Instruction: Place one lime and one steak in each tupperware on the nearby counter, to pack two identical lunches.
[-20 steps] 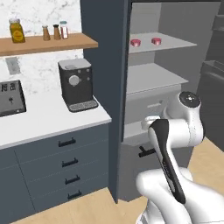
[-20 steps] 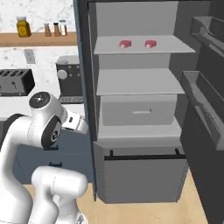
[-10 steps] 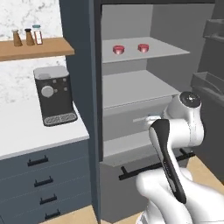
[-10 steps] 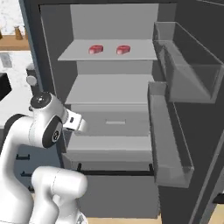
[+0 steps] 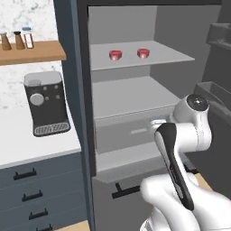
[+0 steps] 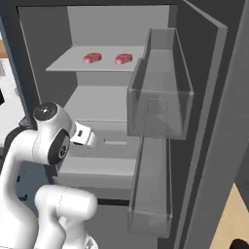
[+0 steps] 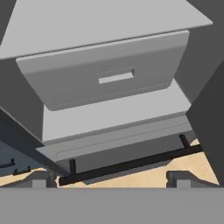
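Two red-pink steaks (image 5: 116, 54) (image 5: 143, 53) lie side by side near the middle of the top fridge shelf (image 5: 180, 56), well above the open, empty pincer (image 7: 109, 181), which faces the grey fridge drawer (image 7: 105, 74).

Two red-pink steak pieces (image 5: 116, 55) (image 5: 143, 53) lie side by side on the top grey fridge shelf (image 5: 167, 57). A grey drawer (image 5: 126, 133) sits below. The black coffee machine (image 5: 46, 103) stands left on the white counter (image 5: 27, 144).

Your arm (image 5: 185, 149) is built of glossy white rounded shells with dark grey round caps at the joints, a black strip running along one link, and a small white block at the wrist (image 6: 83, 136).
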### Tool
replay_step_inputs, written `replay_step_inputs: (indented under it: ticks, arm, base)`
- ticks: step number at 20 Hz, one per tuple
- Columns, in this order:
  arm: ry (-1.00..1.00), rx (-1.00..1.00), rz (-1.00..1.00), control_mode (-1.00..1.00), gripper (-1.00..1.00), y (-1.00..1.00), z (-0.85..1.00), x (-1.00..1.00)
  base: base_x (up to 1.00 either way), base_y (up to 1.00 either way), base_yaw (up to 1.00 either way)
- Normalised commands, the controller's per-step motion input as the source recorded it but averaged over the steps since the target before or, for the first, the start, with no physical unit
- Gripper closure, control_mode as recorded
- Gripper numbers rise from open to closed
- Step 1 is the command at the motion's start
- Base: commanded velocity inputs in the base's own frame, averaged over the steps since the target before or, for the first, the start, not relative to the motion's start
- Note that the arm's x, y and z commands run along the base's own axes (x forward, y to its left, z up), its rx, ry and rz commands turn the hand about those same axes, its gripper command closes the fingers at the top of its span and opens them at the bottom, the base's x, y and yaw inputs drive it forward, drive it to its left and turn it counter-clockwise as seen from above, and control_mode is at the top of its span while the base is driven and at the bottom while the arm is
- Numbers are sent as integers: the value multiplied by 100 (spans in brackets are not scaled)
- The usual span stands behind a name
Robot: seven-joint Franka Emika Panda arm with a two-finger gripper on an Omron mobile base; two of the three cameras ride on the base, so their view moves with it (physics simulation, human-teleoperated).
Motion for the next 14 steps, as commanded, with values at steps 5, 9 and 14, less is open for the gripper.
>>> replay_step_inputs:
  ticks: [5,9,14]
  arm:
    - [0,0,0,100,-100,0,0,0]
    - [0,0,0,100,-100,0,0,0]
    - [0,0,0,100,-100,0,0,0]
  base:
    - [39,0,0]
    - [50,0,0]
    - [55,0,0]
